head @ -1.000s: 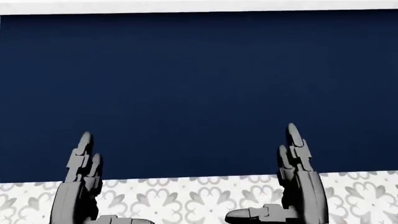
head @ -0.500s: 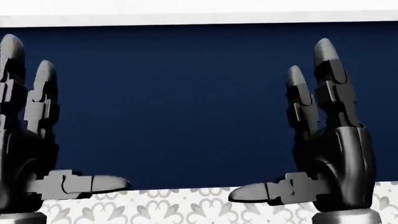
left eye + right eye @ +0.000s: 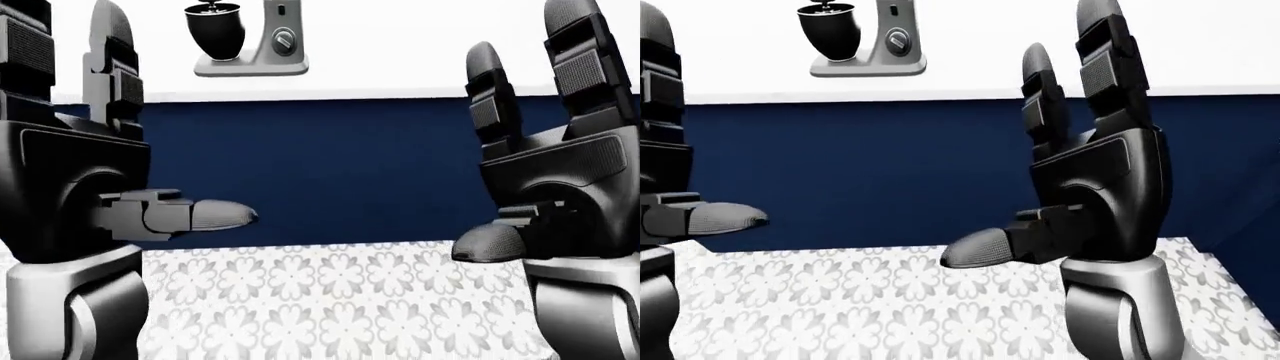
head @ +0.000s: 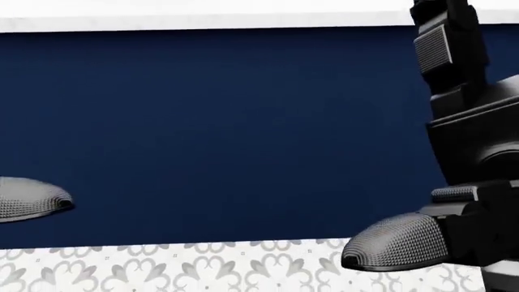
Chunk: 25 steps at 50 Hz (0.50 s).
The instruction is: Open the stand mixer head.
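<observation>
both hands have risen sharply over the last second: in the head view they sat low near the patterned floor, fingertips barely up the dark blue cabinet face, and now they fill the sides of the frame, only the left thumb tip showing at the left edge there. the left hand [image 3: 75, 187] stands upright with fingers straight and thumb stuck out sideways, spread wide and holding nothing; the right hand [image 3: 1095, 187] mirrors it, fingers up, thumb pointing inward, equally wide and empty. the stand mixer [image 3: 250, 41] sits well above and beyond both hands on the white countertop [image 3: 420, 52], closer in line to the left hand's fingertips than to the right's, its dark bowl [image 3: 213, 30] on the side toward the left hand; the top of its head is cut off by the frame, so its tilt cannot be told. between the hands lie the blue cabinet front [image 3: 330, 172] and floral floor [image 3: 320, 300]. the raise reads as preparing to reach, but the mixer is well apart, so an approach is probably needed first.
</observation>
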{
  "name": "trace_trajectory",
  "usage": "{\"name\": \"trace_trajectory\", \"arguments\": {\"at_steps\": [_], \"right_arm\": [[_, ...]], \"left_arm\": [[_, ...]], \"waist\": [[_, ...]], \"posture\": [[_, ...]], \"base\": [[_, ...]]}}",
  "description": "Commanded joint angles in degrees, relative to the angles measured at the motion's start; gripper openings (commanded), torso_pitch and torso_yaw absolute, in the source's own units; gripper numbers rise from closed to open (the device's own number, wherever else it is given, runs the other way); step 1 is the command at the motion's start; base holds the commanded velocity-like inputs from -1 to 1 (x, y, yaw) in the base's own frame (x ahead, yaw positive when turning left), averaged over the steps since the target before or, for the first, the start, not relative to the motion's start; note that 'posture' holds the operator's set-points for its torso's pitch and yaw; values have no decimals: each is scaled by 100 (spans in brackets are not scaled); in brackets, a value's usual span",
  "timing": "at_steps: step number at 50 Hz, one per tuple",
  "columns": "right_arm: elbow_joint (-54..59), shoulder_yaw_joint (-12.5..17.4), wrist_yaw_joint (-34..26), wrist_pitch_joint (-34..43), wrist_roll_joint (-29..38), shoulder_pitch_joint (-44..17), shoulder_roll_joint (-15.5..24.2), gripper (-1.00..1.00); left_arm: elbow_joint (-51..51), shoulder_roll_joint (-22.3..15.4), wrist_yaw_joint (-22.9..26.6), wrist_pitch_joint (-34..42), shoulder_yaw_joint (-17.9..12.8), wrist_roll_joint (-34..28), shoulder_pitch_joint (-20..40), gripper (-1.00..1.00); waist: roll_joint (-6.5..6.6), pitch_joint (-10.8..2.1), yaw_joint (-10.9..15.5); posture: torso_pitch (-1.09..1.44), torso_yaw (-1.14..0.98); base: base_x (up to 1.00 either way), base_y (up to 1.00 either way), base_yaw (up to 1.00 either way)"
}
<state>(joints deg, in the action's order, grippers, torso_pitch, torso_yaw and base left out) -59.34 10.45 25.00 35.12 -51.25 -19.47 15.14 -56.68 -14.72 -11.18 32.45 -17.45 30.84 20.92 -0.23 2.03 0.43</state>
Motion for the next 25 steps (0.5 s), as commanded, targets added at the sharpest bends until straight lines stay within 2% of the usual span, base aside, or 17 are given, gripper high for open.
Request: {"name": "trace_trajectory", "arguments": {"at_steps": [1,7,14,15,16,17,18,19,20,21,22,23,25], "right_arm": [[-66,-10,260,-290,-263,-97,161,100],[-66,-36,449,-424,-439,-163,353,100],[-66,-7,400,-300,-261,-175,219,100],[-66,-5,346,-248,-180,-162,177,100],[-66,-23,263,-194,-74,-118,123,100],[-66,-4,248,-156,-66,-120,68,100],[-66,27,272,-130,-135,-139,55,100],[-66,66,285,-90,-128,-149,20,100],[-66,74,233,-88,-45,-142,-20,100],[-66,64,205,-68,-19,-147,-15,100],[-66,10,125,-79,111,-130,30,100],[-66,-11,103,-81,149,-106,14,100],[-66,25,134,-80,4,-96,-16,100]], "left_arm": [[-139,-227,-284,74,-213,400,264,100],[-115,-534,-550,-11,-258,686,324,100],[-23,-605,-576,-100,-268,713,309,100],[-17,-608,-581,-104,-265,712,310,100],[-9,-601,-571,-117,-251,697,296,100],[-1,-595,-563,-123,-237,675,290,100],[-4,-595,-561,-118,-241,677,293,100],[3,-593,-560,-117,-248,678,293,100],[3,-590,-550,-123,-243,667,286,100],[6,-585,-546,-123,-236,653,284,100],[6,-580,-545,-121,-232,647,285,100],[1,-571,-529,-126,-215,625,273,100],[12,-554,-504,-131,-213,599,264,100]], "waist": [[10,-66,-4],[5,-19,-10],[8,-11,-7],[-10,-114,-30],[-220,-24,-54],[-330,-64,-22],[-397,72,-44],[-215,1,-51],[-113,-38,-87],[64,9,-119],[388,-8,-141],[147,2,-107],[-144,173,-56]], "posture": [[0,0],[0,0],[0,0],[0,0],[0,0],[0,0],[0,0],[0,0],[0,0],[0,0],[0,0],[0,0],[0,0]], "base": [[0,0,0],[0,0,0],[0,0,0],[0,100,0],[0,100,0],[-1,100,0],[0,2,0],[0,0,0],[0,0,0],[0,0,0],[-2,100,0],[-4,100,0],[-2,50,0]]}}
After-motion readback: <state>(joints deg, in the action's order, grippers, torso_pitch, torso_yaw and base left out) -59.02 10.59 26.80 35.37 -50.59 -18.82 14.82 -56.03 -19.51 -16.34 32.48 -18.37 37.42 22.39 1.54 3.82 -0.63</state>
